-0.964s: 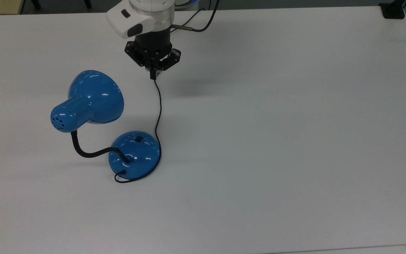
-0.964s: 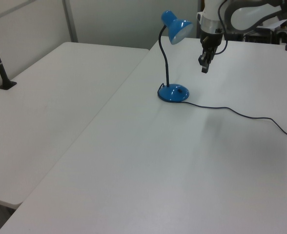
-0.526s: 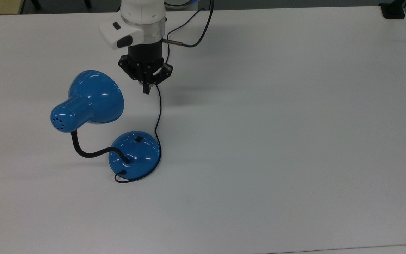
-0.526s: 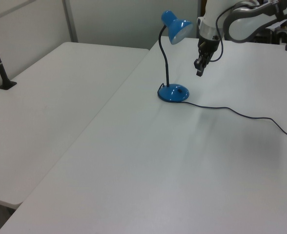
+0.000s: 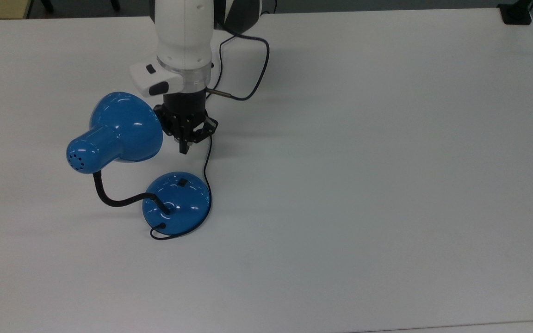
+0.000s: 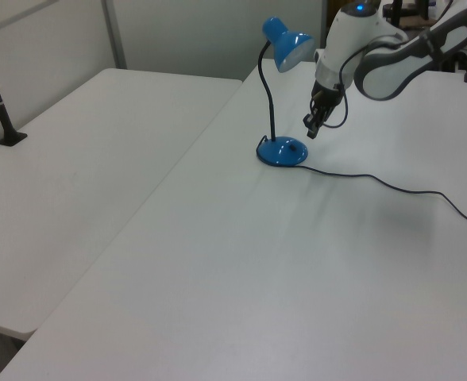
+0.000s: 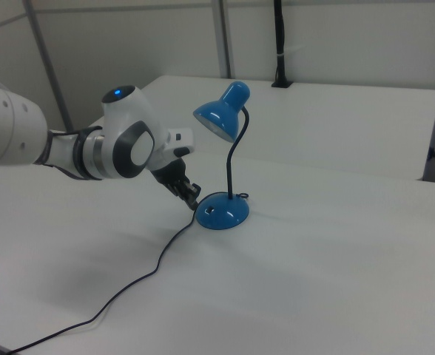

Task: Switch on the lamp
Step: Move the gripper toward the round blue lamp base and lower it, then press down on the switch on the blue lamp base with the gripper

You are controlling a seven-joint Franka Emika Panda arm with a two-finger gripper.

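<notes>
Gripper (image 5: 184,149) clenched, empty; I've brought it down twd lamp (image 5: 176,201) base on table (image 5: 387,185). Tip now just short of switch (image 5: 182,182). Press comes next, I reckon.

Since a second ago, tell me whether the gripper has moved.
Yes. In the top view the gripper has travelled down the picture, along the cord, toward the lamp's blue base, which stayed put.

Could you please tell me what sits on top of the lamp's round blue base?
On the lamp base sit a small black switch and the foot of the black gooseneck, and the black cord curves round its rim. Nothing covers the dome; the gripper hangs short of the switch.
</notes>
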